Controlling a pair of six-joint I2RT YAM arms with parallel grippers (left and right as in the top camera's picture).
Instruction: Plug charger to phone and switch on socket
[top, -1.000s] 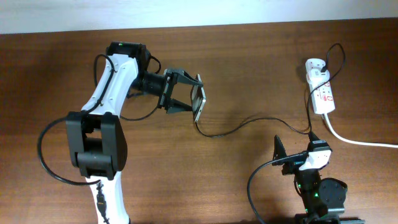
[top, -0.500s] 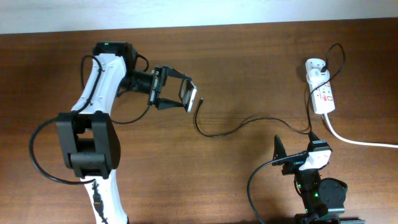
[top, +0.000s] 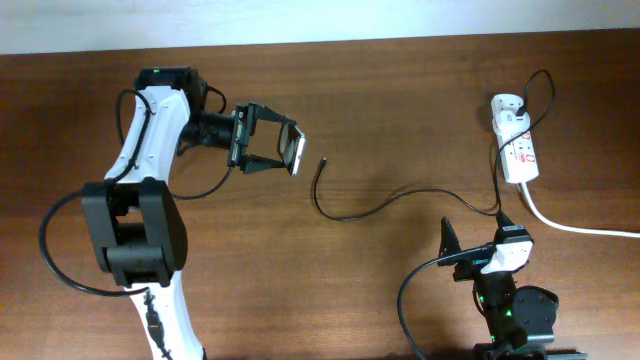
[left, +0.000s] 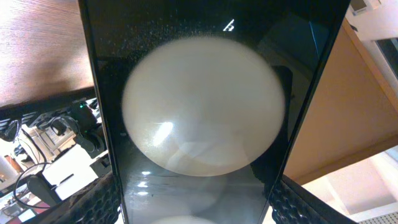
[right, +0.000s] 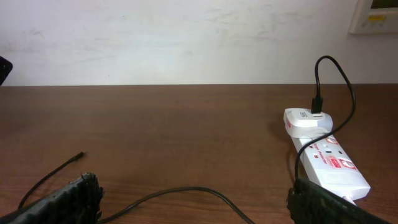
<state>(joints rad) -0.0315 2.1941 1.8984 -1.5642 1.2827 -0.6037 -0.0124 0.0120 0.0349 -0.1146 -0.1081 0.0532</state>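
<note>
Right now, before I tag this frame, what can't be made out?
Charging port of the phone: too small overhead; in the left wrist view the screen fills the frame and both ends are cut off.
Switch position on the socket: too small overhead; in the right wrist view its near end sits behind a finger of the right pincer.
Connector tip of the charger: tiny overhead; the phone blocks it in the left wrist view.

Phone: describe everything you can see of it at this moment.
The phone is a slim black slab with a glossy screen. The left wrist view shows a large pale round reflection on the glass. The left gripper is shut on its long edges, holding it tilted, so the overhead view shows only a narrow pale strip. The charger tip lies to its right, apart from it, not plugged in.
</note>
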